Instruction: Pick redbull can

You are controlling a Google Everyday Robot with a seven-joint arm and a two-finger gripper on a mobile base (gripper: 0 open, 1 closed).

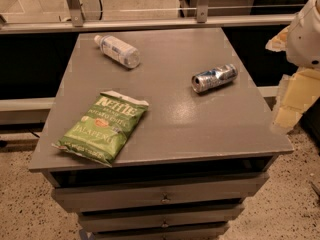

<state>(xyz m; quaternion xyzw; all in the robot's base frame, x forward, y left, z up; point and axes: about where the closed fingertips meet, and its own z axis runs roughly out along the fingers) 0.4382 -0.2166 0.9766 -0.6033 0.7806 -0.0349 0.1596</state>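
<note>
**Pre-approach: can not yet reached, gripper in view**

- Chip bag (102, 126): green, flat on the tabletop (170, 119) at the near-left corner. Farthest item from the gripper's side and well apart from the can, so not a factor.
- Water bottle (117, 50): clear plastic, on its side at the far left, cap pointing to the far-left corner. Also well away from the gripper's side and from the can.
- redbull can (214, 77): silver-and-blue, on its side right of centre. Shiny round end faces near-left, body runs back toward far-right. Nothing touches it. Of the three items it lies nearest the gripper's side.
- Arm housing (305, 34): white rounded part at the right edge, above and beyond the tabletop's right rim. The gripper itself is visible just below it, wide open and holding nothing.

Step, as I read it: the reach hasn't started and no grasp is in hand.

Next move calls for bringing the gripper in leftward over the right rim and down onto the can. It should close across the can's round body, not along its length. A lying can may roll if nudged off-centre.
</note>
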